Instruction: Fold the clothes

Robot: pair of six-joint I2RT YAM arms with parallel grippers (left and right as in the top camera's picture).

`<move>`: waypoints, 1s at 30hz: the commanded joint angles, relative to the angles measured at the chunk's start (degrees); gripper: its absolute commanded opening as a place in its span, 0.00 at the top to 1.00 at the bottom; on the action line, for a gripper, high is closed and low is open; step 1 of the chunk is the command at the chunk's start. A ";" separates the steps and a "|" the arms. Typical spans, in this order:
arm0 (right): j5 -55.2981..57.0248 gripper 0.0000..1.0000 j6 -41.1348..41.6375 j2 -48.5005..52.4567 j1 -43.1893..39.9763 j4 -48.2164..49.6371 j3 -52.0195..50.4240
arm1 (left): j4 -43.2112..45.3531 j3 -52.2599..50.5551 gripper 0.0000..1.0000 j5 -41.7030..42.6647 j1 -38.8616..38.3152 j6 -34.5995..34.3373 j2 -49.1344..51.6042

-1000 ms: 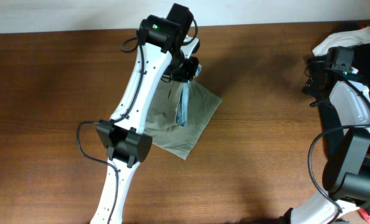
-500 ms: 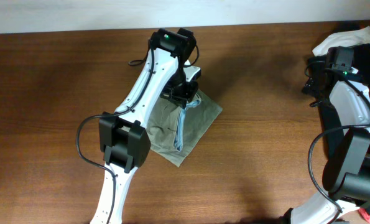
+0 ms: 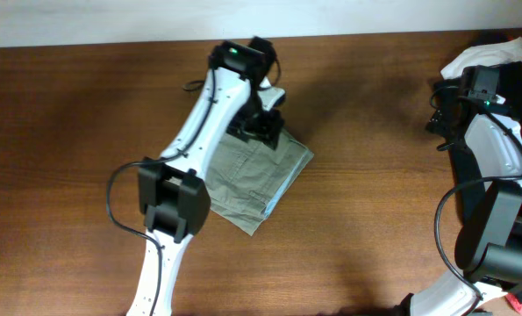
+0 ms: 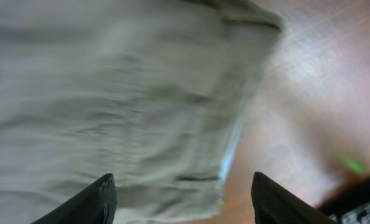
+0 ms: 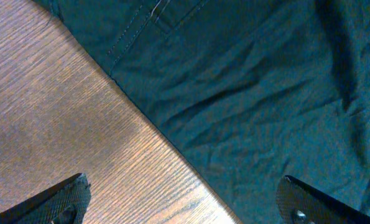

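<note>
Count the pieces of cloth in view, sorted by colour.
Pale khaki cotton garment: 1
Dark navy garment: 1
White cloth: 1
Total: 3

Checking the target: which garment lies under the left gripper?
The pale khaki cotton shorts, flat beneath the left gripper; the dark navy garment and white cloth lie heaped at the right edge.

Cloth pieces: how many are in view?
3. Khaki shorts at the centre, white cloth at the right edge, dark garment under the right wrist camera. More may be hidden there.
</note>
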 commanded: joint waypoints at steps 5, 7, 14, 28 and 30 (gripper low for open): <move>0.94 0.01 0.31 -0.59 -0.15 0.02 0.85 | 10.01 -0.28 0.01 -1.16 19.87 -0.28 -0.13; 0.94 0.01 0.31 -0.59 -0.15 0.02 0.85 | 10.47 -0.28 0.01 7.39 24.83 3.76 1.46; 0.94 0.01 0.31 -0.59 -0.15 0.02 0.85 | 9.44 -0.28 0.11 21.20 29.97 18.43 11.39; 0.94 0.01 0.31 -0.59 -0.15 0.02 0.85 | 9.38 -0.28 0.56 21.38 25.18 19.37 20.15; 0.94 0.01 0.31 -0.59 -0.15 0.02 0.85 | 10.32 -0.28 0.69 20.61 25.59 17.49 20.15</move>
